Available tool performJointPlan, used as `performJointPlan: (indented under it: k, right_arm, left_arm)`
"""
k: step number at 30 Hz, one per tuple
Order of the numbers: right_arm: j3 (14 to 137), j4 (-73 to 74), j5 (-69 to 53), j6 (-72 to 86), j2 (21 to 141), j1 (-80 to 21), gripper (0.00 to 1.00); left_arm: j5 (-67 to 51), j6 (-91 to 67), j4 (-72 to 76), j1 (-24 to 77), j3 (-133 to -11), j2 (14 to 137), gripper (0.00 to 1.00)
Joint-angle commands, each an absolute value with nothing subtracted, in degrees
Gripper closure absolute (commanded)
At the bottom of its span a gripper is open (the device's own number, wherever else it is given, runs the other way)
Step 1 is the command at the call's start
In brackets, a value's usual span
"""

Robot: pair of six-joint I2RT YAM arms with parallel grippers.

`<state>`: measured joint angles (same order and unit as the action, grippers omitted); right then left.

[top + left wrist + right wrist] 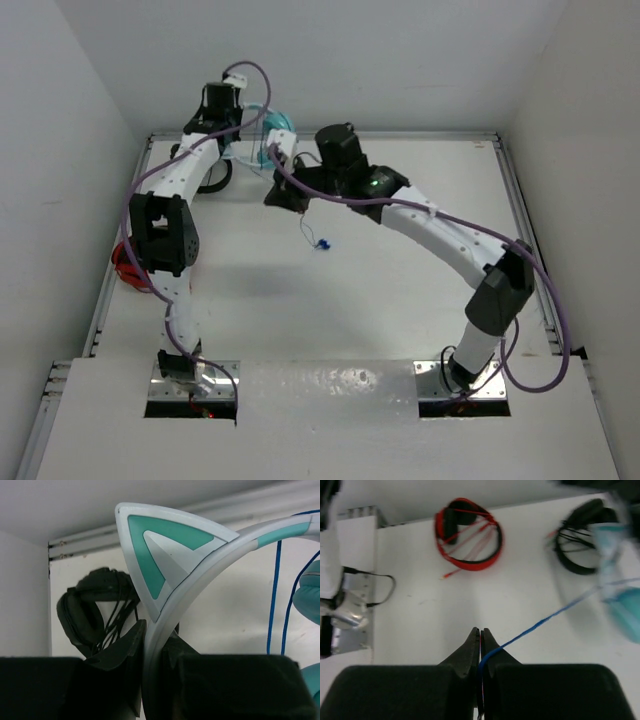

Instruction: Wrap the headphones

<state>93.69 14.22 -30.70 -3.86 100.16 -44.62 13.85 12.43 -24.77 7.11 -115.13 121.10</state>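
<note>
The teal headphones [274,127] are held up at the far back of the table. In the left wrist view their pale blue headband with a teal cat ear [165,555] runs between the fingers of my left gripper [156,647], which is shut on it. A teal cup [309,592] shows at the right edge. My left gripper [243,128] sits just left of the headphones. My right gripper [480,635] is shut on the thin blue cable [540,624], which stretches to the blurred headphones [620,585]. In the top view my right gripper [290,198] is raised and the blue plug [322,243] dangles below it.
Black headphones [92,610] lie at the back left, also in the top view [215,178] and the right wrist view [580,542]. Red headphones lie near the table's left edge [128,265]. A raised rail [525,200] borders the table.
</note>
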Motion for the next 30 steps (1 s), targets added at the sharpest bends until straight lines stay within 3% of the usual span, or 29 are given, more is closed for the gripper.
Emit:
performJointPlan:
  k: [1,7,11,18,22,26,30]
  right_arm:
    - [100.8,21.4,-24.0,-11.2,93.8,-40.0,1.0]
    - [105.6,13.1,-12.3,-11.0,93.7,-26.7,1.0]
    - [106.7,6.4,1.3,-10.5,101.6,-21.0,1.0]
    - [115.0,4.4,3.1,0.1,114.1,-17.8,1.0]
    - [106.8,-2.7,-4.9,4.4,113.6,-17.4,1.0]
    - [89.8,-17.4,-15.7,9.9,110.0,-17.6,0.97]
    - [80.9,-30.6,-17.7,15.3,109.9,-18.6,0.81]
  left_arm:
    - [17.2,26.2,-10.1,8.1,-109.3,114.4,1.0]
    - [1.5,40.1,-13.8,12.0,-97.5,104.7,1.0]
    - [-11.8,38.6,-33.6,13.3,-106.7,102.8,1.0]
    - [-24.7,39.1,-51.8,18.5,-116.9,99.8,1.0]
    - [-30.4,29.8,-55.0,18.9,-125.2,100.5,1.0]
    - [-24.6,14.3,-47.5,18.9,-137.0,103.1,1.0]
    - [-19.8,10.0,-42.7,20.5,-139.5,103.9,1.0]
